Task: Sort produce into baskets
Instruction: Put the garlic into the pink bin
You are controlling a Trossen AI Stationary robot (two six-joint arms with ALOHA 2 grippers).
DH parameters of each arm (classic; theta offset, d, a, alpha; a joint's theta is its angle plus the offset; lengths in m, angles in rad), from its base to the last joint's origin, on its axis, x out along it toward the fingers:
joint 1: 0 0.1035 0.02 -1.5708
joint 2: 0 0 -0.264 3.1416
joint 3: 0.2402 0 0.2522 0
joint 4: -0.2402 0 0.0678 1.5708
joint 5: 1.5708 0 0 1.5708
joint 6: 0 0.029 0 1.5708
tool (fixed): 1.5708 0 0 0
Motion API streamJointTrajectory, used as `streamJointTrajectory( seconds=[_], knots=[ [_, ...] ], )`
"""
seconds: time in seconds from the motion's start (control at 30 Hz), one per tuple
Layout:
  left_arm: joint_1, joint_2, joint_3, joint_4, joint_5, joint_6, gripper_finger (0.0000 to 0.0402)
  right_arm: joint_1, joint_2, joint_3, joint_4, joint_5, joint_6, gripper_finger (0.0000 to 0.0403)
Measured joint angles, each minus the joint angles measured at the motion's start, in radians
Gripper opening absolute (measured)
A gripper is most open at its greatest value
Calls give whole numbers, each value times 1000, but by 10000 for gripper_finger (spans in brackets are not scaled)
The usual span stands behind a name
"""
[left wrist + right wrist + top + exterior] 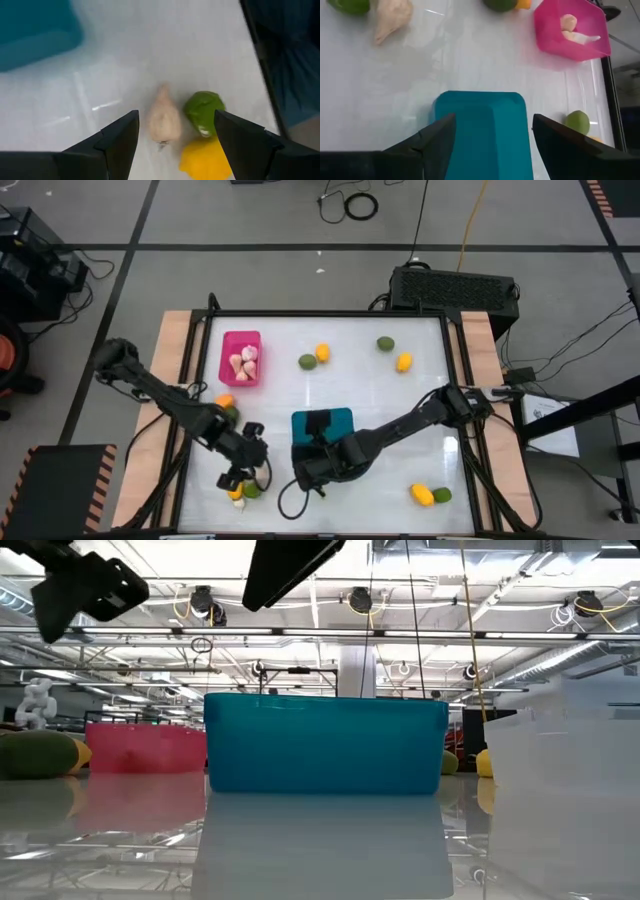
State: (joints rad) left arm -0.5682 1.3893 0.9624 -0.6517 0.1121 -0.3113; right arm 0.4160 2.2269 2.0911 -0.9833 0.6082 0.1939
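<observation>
At the lower left of the high view, the left gripper (237, 477) hangs over a small cluster of produce at the near edge of the bench (398, 393), its fingers spread apart and empty. Its wrist view shows a garlic bulb (164, 118) lying between and just ahead of the open fingers, with a green fruit (204, 112) touching or just beside it and a yellow fruit (206, 159) close against that. The step in hand looks like picking the bulb; the next move calls for dropping straight down so the fingers straddle the bulb alone, without nudging its neighbours. Just right of it, at lower centre, the right gripper (308, 476) waits with fingers apart and empty above the near end of the teal basket (337, 420). Farther back, at upper left, the pink basket (241, 358) already holds several bulbs, so that is likely the destination. More green and yellow fruits lie scattered toward the far and right sides of the bench.
</observation>
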Motion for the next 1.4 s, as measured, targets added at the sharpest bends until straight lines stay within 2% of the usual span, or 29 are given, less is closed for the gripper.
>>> streamJointTrajectory(
  seconds=[0.3,0.57,0.93,1.4],
  knots=[
    [0,105,6,-50,42,5,265,25,0,-54,-33,2,166,256],
    [0,204,5,-50,41,92,265,82,0,-96,5,1,307,256],
    [0,258,4,-45,34,111,263,153,0,-96,140,2,330,256],
    [0,259,4,-33,35,107,174,162,0,-96,149,5,352,256]
  ],
)
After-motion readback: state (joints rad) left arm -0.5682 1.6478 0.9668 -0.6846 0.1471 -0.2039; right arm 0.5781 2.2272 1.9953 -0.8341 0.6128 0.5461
